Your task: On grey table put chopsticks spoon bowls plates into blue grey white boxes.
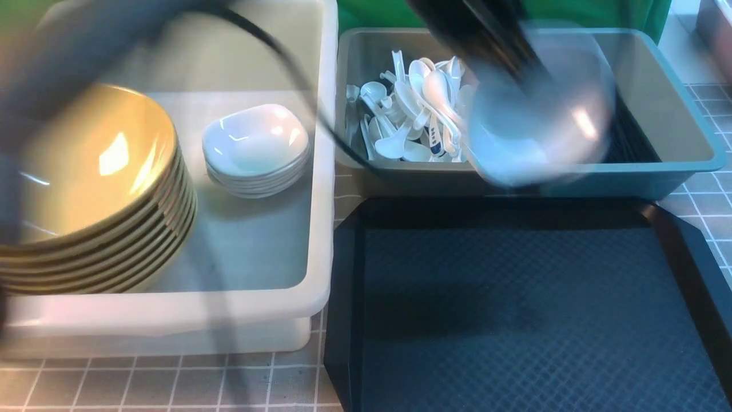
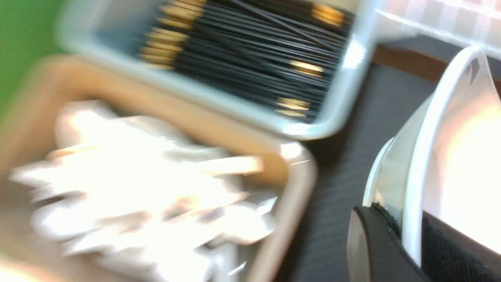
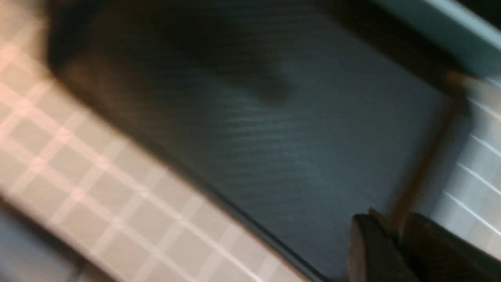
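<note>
My left gripper (image 2: 407, 223) is shut on the rim of a white bowl (image 2: 450, 156). In the front view the bowl (image 1: 537, 114) is blurred and hangs over the blue-grey boxes (image 1: 675, 166), under the dark arm and left gripper (image 1: 514, 63). One box holds a heap of white spoons (image 1: 412, 109) and the other black chopsticks (image 1: 629, 143); both also show in the left wrist view, spoons (image 2: 148, 196) and chopsticks (image 2: 254, 51). My right gripper (image 3: 395, 231) is closing and empty above the dark tray (image 3: 254, 117); it does not show in the front view.
A white box (image 1: 320, 171) at the left holds a stack of yellow plates (image 1: 86, 171) and a stack of small white dishes (image 1: 257, 143). A dark tray (image 1: 514, 315) lies in front of the blue-grey boxes on the grey checked table (image 1: 171, 383). A black cable (image 1: 297, 74) crosses the white box.
</note>
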